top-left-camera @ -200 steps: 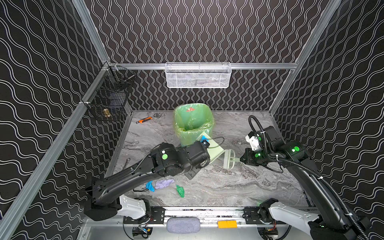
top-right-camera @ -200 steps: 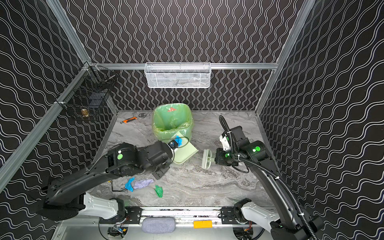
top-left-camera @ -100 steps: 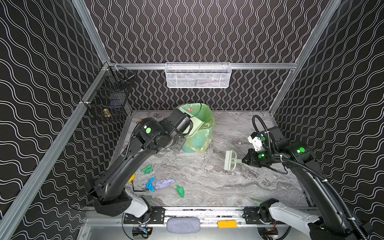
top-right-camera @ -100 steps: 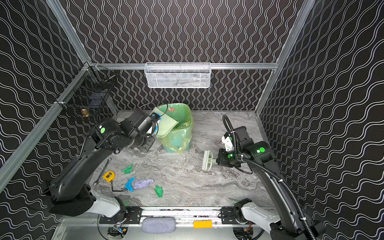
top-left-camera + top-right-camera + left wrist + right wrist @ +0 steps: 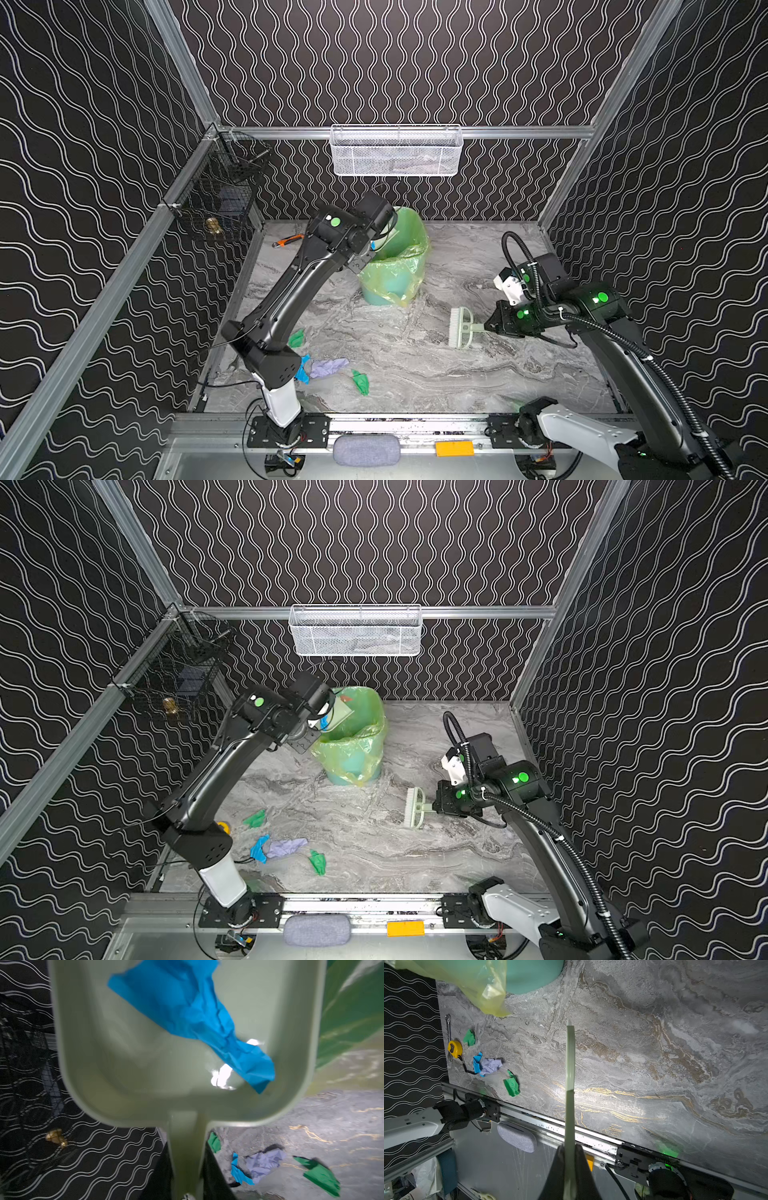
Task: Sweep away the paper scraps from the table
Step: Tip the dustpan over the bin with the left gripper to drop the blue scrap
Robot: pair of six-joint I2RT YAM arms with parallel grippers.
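My left gripper (image 5: 187, 1167) is shut on the handle of a pale green dustpan (image 5: 145, 1064), held tilted at the rim of the green-lined bin (image 5: 353, 750). A blue paper scrap (image 5: 187, 1012) lies in the pan. Several paper scraps lie on the table (image 5: 478, 374) at the near left: a green one (image 5: 297, 338), a blue one (image 5: 303, 370), a lilac one (image 5: 330, 366) and another green one (image 5: 360, 382). My right gripper (image 5: 492, 326) is shut on the handle of a pale green brush (image 5: 460, 328), low over the table's right half.
A yellow tape measure (image 5: 455, 1049) and a silver spanner (image 5: 448, 1026) lie by the left wall beside the scraps. An orange-handled wrench (image 5: 289, 240) lies at the back left. A white mesh basket (image 5: 397, 151) and a black wire basket (image 5: 220, 195) hang on the walls.
My left arm has lifted the dustpan off the middle of the table and swung it back and left to the bin. The right gripper and brush have hardly moved.
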